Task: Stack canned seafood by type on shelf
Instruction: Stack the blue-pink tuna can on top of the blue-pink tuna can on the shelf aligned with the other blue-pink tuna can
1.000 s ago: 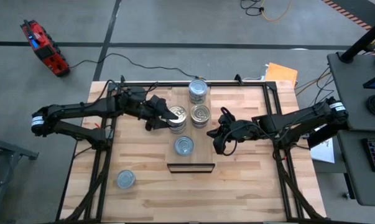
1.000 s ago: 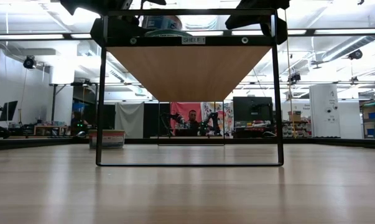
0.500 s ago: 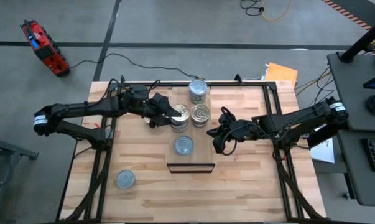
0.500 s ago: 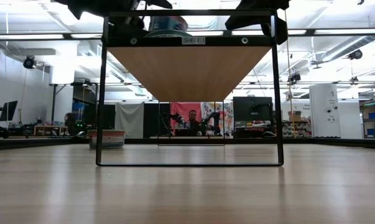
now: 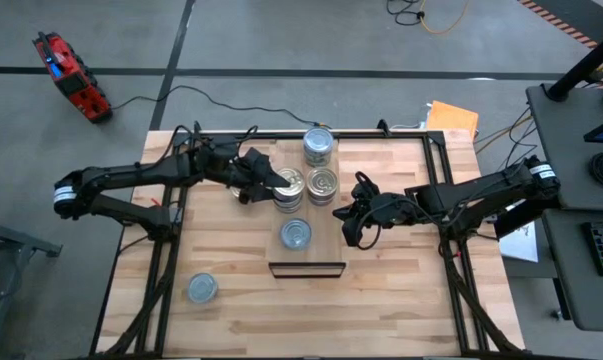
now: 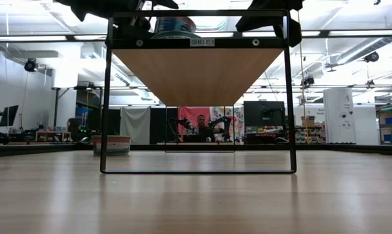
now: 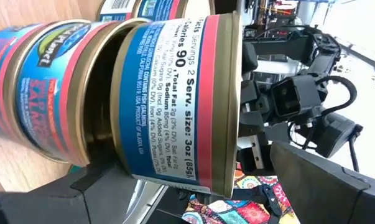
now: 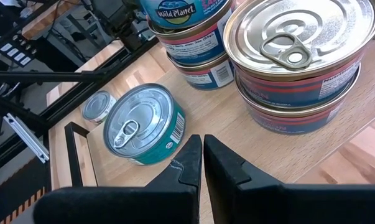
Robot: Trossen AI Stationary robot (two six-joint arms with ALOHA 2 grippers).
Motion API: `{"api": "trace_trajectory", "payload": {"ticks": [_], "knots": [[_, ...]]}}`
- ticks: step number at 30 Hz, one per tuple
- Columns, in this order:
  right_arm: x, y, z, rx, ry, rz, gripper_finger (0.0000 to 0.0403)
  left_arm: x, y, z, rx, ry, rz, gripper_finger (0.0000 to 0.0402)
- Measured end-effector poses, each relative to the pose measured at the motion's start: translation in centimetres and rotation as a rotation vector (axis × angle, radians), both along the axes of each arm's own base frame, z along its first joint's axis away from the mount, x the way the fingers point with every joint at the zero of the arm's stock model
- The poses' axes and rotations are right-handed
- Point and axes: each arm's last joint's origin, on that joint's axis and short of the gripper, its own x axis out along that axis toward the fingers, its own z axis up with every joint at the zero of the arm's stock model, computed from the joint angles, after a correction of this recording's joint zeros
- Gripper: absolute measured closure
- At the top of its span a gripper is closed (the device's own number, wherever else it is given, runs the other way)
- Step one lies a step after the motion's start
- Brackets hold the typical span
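Observation:
The shelf [image 5: 326, 250] is a pale wood platform on a black frame in the middle of the table; the low view shows its underside [image 6: 199, 71]. Three stacks of tins stand on it: one far [image 5: 319, 147] and two side by side [image 5: 322, 185]. A single teal tin [image 5: 295, 234] lies nearer. My left gripper [image 5: 268, 182] is shut on a blue-and-pink tin [image 7: 175, 99] on top of the left stack [image 5: 288, 200]. My right gripper [image 5: 349, 228] is shut and empty at the shelf's right side, near the teal tin [image 8: 143, 127]. My left gripper reaches in level from the table's left and holds the top tin. One dark finger [image 7: 106, 190] lies by the tin's bottom rim and the other [image 7: 311, 180] stands past its top rim. The tin hides the pads. The tin sits tilted, its bottom rim against the tin below [image 7: 44, 93].
One more pale-topped tin [image 5: 202, 289] lies on the table at the near left, off the shelf. The shelf's black legs [image 6: 106, 97] stand on the tabletop. A person [image 6: 201, 123] sits far off in the room behind.
My left gripper has moved a little toward the table's far right with the blue-and-pink tin, bringing it further over the left stack. In the last half second it has stayed nearly still. My right gripper has kept still.

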Motion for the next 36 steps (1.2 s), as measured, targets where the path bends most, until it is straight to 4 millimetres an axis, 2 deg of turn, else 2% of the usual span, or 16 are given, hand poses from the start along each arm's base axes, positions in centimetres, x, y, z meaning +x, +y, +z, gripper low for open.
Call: {"api": "trace_trajectory", "payload": {"ticks": [17,24,36], "knots": [[0.0,0.0,0.0,0.011,-0.002,-0.007,0.0394,-0.1,0.0,-0.2,-0.014,0.028,-0.002,0.0061],[0.0,-0.1,0.0,-0.002,-0.003,-0.023,0.0394,1.0,0.4,-0.3,0.024,-0.041,-0.003,0.0061],[0.0,-0.1,0.0,-0.004,-0.003,-0.026,0.0394,0.9,0.6,-0.4,0.096,-0.042,-0.032,0.0061]]}}
